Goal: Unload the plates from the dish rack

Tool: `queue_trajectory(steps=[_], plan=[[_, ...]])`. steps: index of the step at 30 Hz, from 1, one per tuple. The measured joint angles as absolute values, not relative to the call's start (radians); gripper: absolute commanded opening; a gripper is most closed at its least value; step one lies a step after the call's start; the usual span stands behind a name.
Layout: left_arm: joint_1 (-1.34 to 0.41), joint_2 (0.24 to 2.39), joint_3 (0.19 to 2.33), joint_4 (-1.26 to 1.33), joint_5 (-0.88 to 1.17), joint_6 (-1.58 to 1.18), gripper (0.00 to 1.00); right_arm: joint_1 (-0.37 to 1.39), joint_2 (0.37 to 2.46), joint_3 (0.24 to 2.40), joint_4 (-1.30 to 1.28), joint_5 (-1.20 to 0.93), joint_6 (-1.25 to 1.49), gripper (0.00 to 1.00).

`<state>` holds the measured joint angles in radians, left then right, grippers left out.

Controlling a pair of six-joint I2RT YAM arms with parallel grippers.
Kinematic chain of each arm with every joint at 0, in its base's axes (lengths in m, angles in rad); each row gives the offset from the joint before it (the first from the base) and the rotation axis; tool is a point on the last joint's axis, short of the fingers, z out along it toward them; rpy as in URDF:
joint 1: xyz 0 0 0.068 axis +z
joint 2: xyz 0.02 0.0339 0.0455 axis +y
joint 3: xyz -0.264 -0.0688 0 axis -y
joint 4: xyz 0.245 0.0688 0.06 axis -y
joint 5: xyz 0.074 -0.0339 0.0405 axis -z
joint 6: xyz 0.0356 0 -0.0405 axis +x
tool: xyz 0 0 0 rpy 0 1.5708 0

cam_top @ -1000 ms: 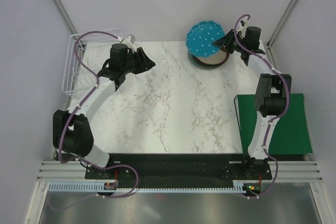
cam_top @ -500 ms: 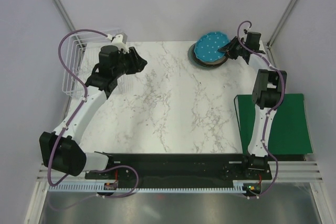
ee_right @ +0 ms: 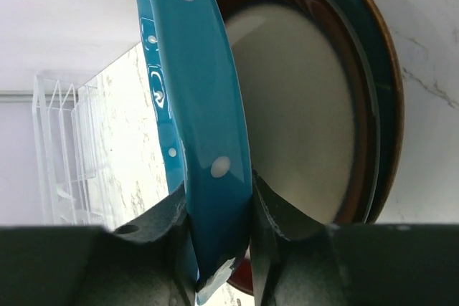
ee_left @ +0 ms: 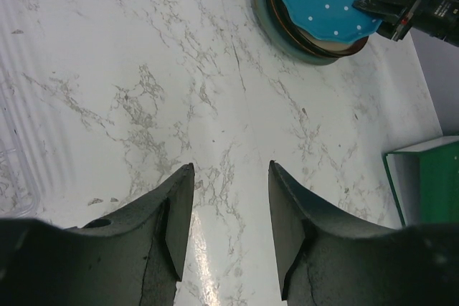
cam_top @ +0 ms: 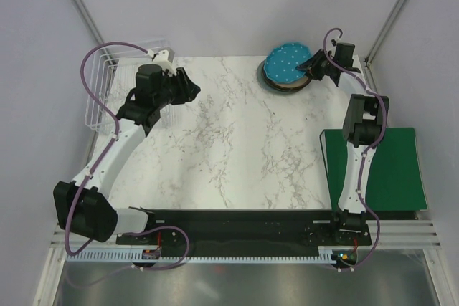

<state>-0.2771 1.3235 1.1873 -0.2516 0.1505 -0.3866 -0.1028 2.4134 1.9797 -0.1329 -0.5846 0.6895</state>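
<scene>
A bright turquoise plate (cam_top: 288, 62) with white specks lies tilted on a stack of plates at the table's far right. My right gripper (cam_top: 307, 68) is shut on its right rim (ee_right: 197, 120), one finger on each face. Under it sits the brown-rimmed plate with cream centre (ee_right: 308, 112), and a grey-green plate (ee_left: 267, 6) lies lowest. My left gripper (ee_left: 229, 168) hangs open over bare marble at the far left (cam_top: 193, 89), with nothing between its fingers. The clear dish rack (cam_top: 97, 105) stands at the far left edge; I see no plate in its slots (ee_right: 64, 148).
A green box stands at the right edge beside the right arm. White walls close in behind and to both sides. The rack's ribbed wall (ee_left: 18, 105) is close by the left gripper.
The right gripper has lowered the turquoise plate onto the stack, still tilted. The left arm has drawn back to the left. Almost nothing moved in the last half second.
</scene>
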Motion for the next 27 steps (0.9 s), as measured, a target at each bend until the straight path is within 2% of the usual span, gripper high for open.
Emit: queue_trajectory(steps=[1, 4, 5, 7, 15, 18, 27], plan=[[-0.277, 1.321, 1.186, -0.252, 0.150, -0.386, 0.52, -0.103, 2.418, 1.981, -0.131, -0.590, 0.695, 0.47], [-0.277, 1.313, 1.181, -0.254, 0.150, -0.386, 0.52, -0.104, 2.420, 1.984, -0.128, -0.596, 0.702, 0.51], [-0.277, 1.309, 1.179, -0.254, 0.150, -0.386, 0.52, -0.106, 2.420, 1.985, -0.127, -0.598, 0.703, 0.58], [-0.277, 1.305, 1.176, -0.256, 0.150, -0.386, 0.52, -0.108, 2.420, 1.987, -0.126, -0.599, 0.703, 0.58], [-0.277, 1.302, 1.161, -0.260, 0.151, -0.386, 0.51, -0.104, 2.420, 1.987, -0.154, -0.601, 0.653, 0.71], [-0.277, 1.302, 1.152, -0.260, 0.152, -0.386, 0.51, -0.098, 2.415, 1.987, -0.186, -0.592, 0.611, 0.71], [-0.277, 1.285, 1.132, -0.265, 0.155, -0.386, 0.51, -0.053, 2.400, 2.099, -0.455, -0.486, 0.426, 0.74]])
